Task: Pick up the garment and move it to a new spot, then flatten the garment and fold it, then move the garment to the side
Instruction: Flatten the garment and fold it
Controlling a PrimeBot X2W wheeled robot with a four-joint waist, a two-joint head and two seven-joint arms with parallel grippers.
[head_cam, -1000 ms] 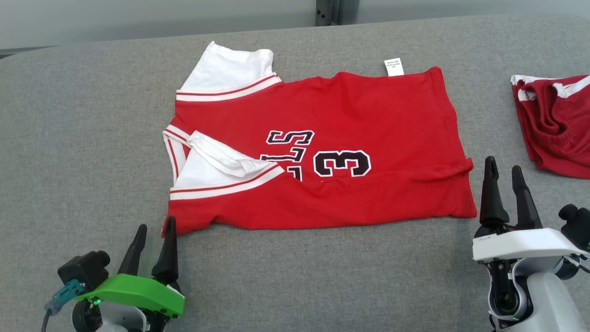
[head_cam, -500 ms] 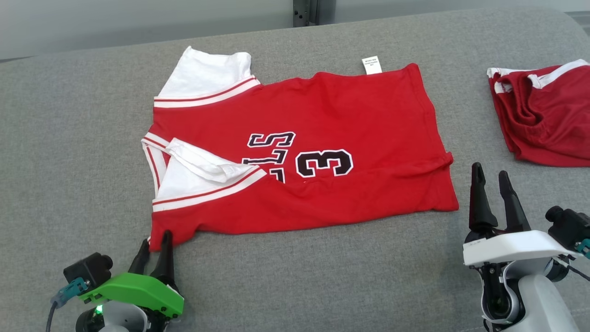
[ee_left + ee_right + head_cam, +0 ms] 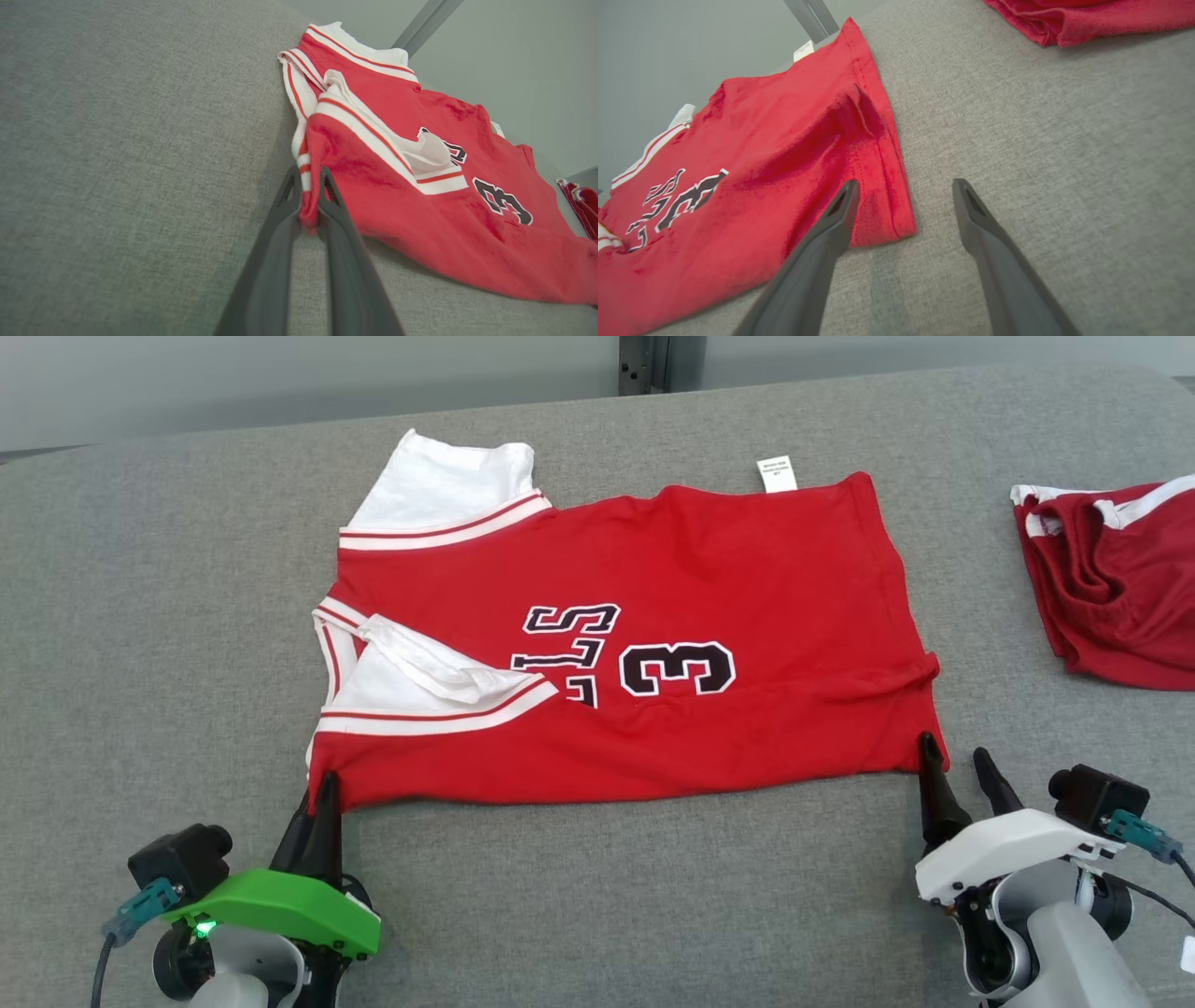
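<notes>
Your grey cloth tabletop (image 3: 140, 616) is backing onto a pale wall (image 3: 280, 383). On the left gripper (image 3: 322, 789) the jaws are clamping the shirt (image 3: 747, 579) corner; on the right gripper (image 3: 953, 747) they are gaping wide.

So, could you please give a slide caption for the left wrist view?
Left gripper shut on a corner of the red jersey lying on the grey surface.

Jersey (image 3: 653, 616): red body, white sleeves banded with red-and-white stripes, black "3" and lettering outlined in white. Tag (image 3: 777, 475): white with small dark print. Fabric surface (image 3: 140, 616): grey, fine heathered weave. Second garment (image 3: 1120, 588): deeper red, white trim. Left gripper (image 3: 320, 793): green housing, dark fingers. Right gripper (image 3: 953, 749): white housing, dark grey fingers. Wall (image 3: 280, 373): pale grey.
</notes>
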